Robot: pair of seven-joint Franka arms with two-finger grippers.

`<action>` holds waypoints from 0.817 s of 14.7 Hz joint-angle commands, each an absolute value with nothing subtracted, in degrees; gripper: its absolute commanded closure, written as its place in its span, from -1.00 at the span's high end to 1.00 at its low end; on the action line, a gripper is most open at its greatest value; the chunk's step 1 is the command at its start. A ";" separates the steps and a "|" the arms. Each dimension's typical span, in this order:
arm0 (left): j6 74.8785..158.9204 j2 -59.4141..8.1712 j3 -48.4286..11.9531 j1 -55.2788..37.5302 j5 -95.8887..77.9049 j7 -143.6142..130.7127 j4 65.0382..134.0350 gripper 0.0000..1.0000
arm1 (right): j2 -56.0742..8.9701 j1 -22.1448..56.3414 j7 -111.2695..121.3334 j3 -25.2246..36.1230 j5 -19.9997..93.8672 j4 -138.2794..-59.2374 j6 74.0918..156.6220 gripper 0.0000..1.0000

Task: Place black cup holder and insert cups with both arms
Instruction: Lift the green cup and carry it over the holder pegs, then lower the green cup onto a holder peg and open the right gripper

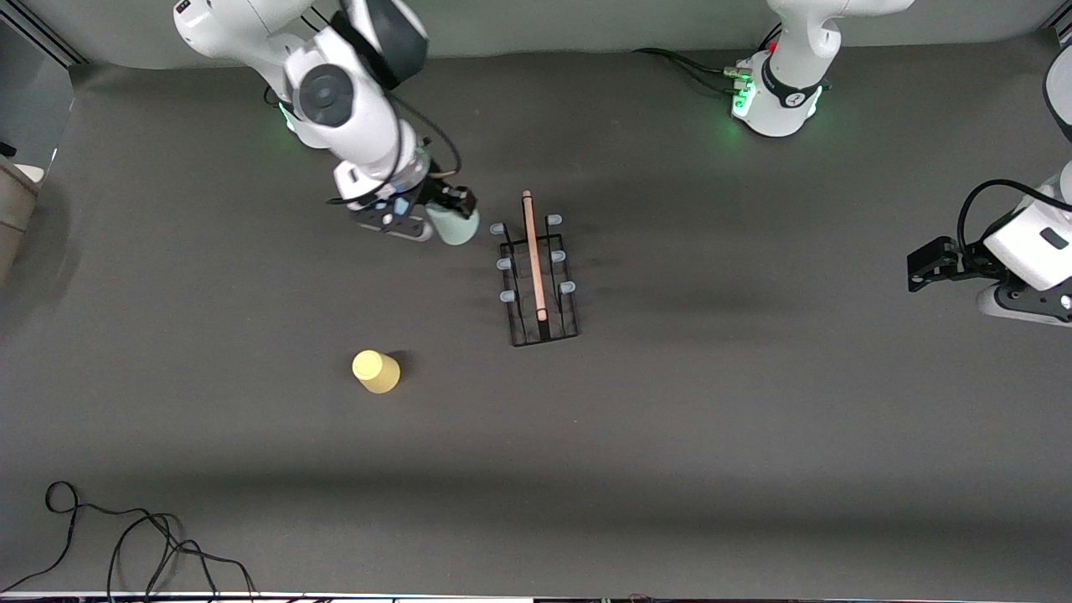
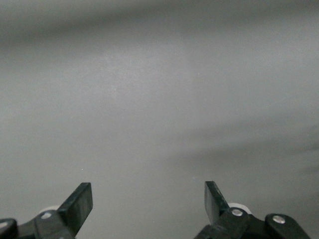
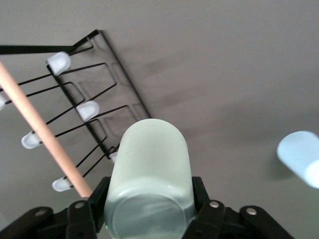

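Observation:
The black cup holder (image 1: 540, 268) stands mid-table, with its wooden rod handle (image 1: 533, 251) on top and bare capped pegs. My right gripper (image 1: 456, 209) is shut on the pale grey-green cup (image 1: 453, 226) and holds it in the air beside the rack, toward the right arm's end. The right wrist view shows that gripper (image 3: 149, 199), that cup (image 3: 149, 164), the rack (image 3: 99, 119) close by and the light blue cup (image 3: 300, 157) on the table. The yellow cup (image 1: 376, 371) stands upside down, nearer the front camera. My left gripper (image 1: 921, 270) (image 2: 148, 196) waits open and empty over bare table.
Black cables (image 1: 126, 536) lie at the table's front edge at the right arm's end. A pale object (image 1: 17, 193) sits past the table's edge at that end. Cables (image 1: 695, 67) run to the left arm's base.

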State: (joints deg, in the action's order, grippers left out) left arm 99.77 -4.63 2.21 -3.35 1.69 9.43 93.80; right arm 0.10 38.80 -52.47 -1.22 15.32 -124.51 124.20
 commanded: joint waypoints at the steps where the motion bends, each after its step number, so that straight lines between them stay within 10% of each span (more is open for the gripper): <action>1: 100.28 -3.43 2.46 -3.78 1.85 9.23 94.75 1.00 | -2.89 42.61 -57.38 -0.62 16.17 -122.96 127.52 -1.00; 10: 100.72 -3.34 2.46 -3.34 1.85 9.23 94.48 1.00 | -8.61 45.26 -59.24 -0.62 15.64 -123.13 134.38 -0.93; 12: 100.64 -3.25 2.46 -3.25 1.76 9.23 94.31 1.00 | -9.92 45.26 -59.24 -0.62 15.64 -123.13 135.61 -0.48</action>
